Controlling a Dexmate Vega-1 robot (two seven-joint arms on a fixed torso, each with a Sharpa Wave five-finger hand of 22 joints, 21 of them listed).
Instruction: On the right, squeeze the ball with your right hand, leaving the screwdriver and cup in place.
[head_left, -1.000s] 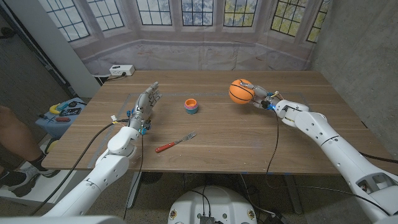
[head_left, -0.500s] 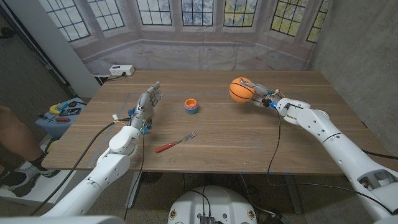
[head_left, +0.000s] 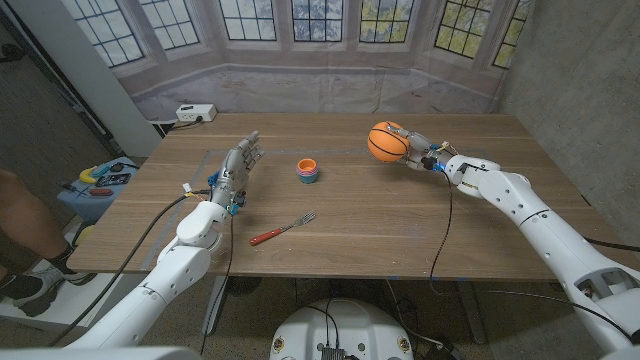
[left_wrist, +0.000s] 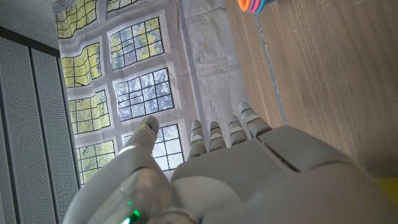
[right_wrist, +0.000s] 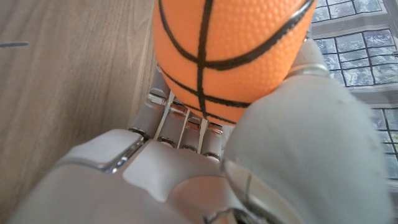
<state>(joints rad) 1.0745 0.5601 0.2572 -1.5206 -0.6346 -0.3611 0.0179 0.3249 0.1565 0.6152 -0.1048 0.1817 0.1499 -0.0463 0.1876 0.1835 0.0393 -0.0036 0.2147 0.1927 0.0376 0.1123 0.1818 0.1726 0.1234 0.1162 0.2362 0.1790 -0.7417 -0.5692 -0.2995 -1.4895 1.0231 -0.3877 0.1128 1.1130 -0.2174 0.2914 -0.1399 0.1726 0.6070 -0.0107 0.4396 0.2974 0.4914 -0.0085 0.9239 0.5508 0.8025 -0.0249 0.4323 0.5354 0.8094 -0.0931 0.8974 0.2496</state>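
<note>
From the head view, you had one ball (head_left: 386, 144) gripped in your right hand (head_left: 418, 152) above the counter's (head_left: 400, 215) right side, one cup stack (head_left: 308, 171), one red-handled fork (head_left: 282, 230) lying diagonally. Your left hand (head_left: 237, 165) stood empty, fingers extended. At the right wrist, fingers (right_wrist: 180, 118) wrapped the ball (right_wrist: 230, 50).

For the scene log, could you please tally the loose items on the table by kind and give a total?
Balls: 1, the orange ball held in the right hand.
Cup stacks: 1, the stacked cups mid-table.
Forks: 1, the red-handled fork.
Total: 3.
</note>
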